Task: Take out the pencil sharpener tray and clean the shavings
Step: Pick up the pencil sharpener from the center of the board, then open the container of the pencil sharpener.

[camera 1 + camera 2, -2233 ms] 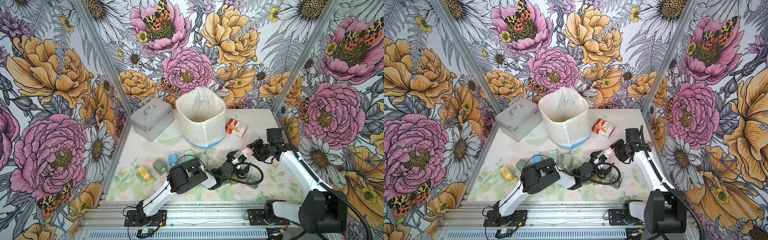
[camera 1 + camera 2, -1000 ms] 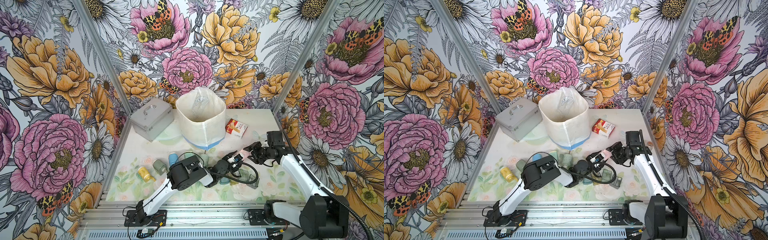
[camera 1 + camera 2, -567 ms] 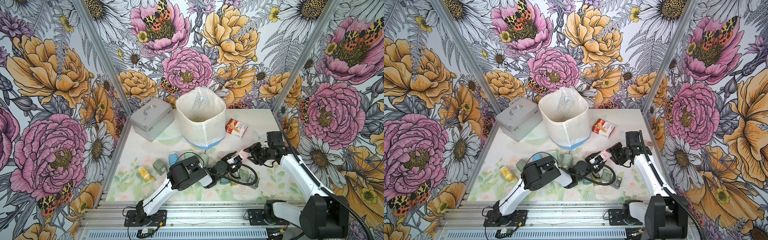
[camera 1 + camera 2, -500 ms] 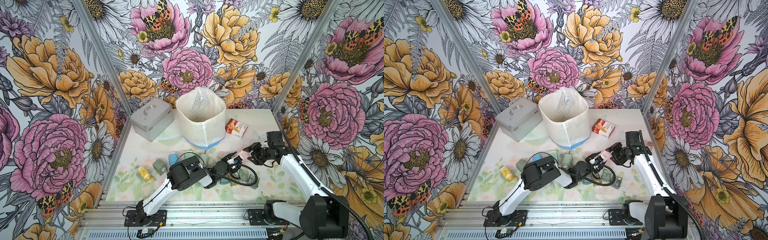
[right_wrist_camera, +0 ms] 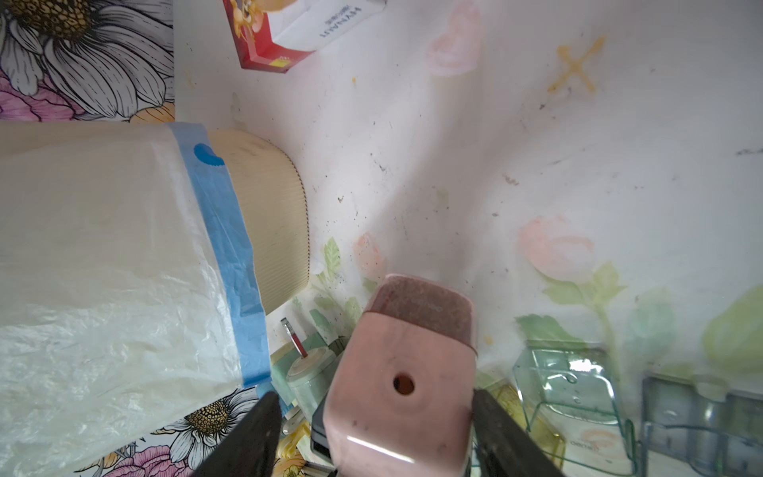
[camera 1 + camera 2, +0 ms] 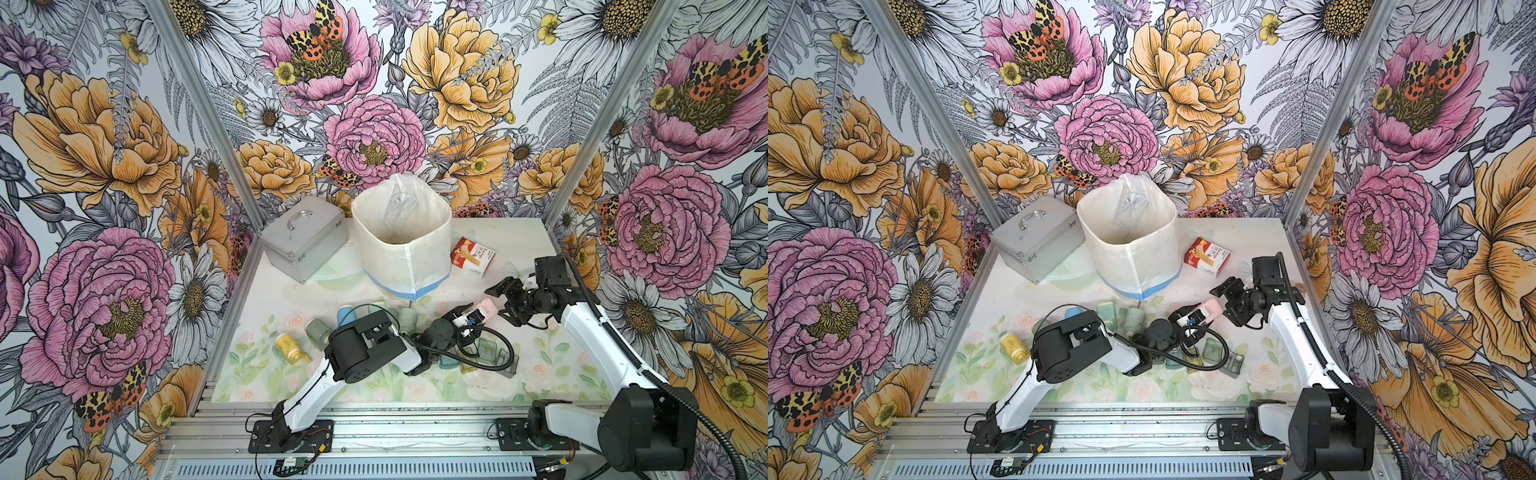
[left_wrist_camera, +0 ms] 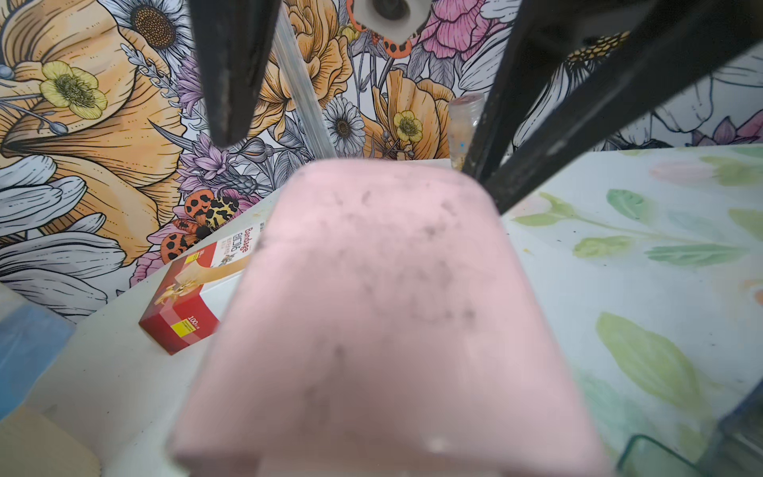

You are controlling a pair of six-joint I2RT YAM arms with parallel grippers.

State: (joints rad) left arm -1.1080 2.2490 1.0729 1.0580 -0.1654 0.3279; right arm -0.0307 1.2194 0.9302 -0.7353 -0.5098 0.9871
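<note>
My left gripper (image 6: 467, 321) is shut on the near end of the pink pencil sharpener (image 6: 487, 308), holding it just above the table in both top views (image 6: 1209, 309). The sharpener fills the left wrist view (image 7: 384, 309), hiding the left fingers. A dark reddish translucent tray (image 5: 419, 307) sits closed in its far end. My right gripper (image 6: 502, 301) is open, with a black finger (image 5: 256, 433) on each side of the sharpener and a gap at both sides. Shavings (image 5: 373, 167) show as tiny dark flecks on the white tabletop.
A bag-lined white bin (image 6: 401, 245) stands at the back, with a silver case (image 6: 303, 237) to its left and a red bandage box (image 6: 473, 256) to its right. Several small sharpeners (image 6: 316, 330) and clear loose trays (image 6: 486, 353) lie around the left arm.
The right gripper's jaws have opened off the pink sharpener's end. The left gripper has taken hold, and the sharpener has barely moved.
</note>
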